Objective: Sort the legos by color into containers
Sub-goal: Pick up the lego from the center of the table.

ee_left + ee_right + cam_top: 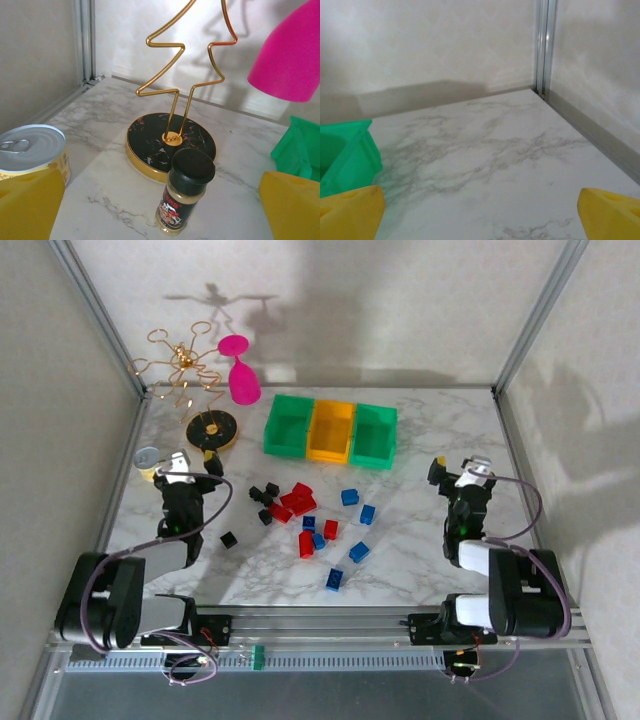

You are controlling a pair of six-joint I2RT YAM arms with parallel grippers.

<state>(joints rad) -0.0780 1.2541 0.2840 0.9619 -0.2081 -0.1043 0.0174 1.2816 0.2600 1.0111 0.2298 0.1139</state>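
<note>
Marble-patterned bench (420,540) carries the legos (310,525) loose across the middle of the top view. The black ones (265,492) lie at the left of the scatter, with one black brick (228,538) apart at the lower left. A red cluster (295,502) sits at the centre, and the blue ones (359,551) are spread to the right and lower down. All of them lie on the bench below the containers (330,452), which stand side by side in a row at the upper centre: a green bin (270,430), a yellow-orange bin between, and a second green bin (374,458). The left jaws, at the left of the top view, are spread wide and hold nothing. In the left wrist view their yellow pads (30,205) sit in the two lower corners, with a black-capped spice jar (182,192) standing upright ahead between them. A gold wire stand (170,145) on a round black base is just behind the jar, a tin can (32,150) is at the lower left, and a pink object (292,60) is at the upper right. The right jaws, at the right of the top view, are also spread wide and hold nothing. In the right wrist view their pads (610,212) frame bare marble, with a corner of the green bin (350,155) at the left edge.
</note>
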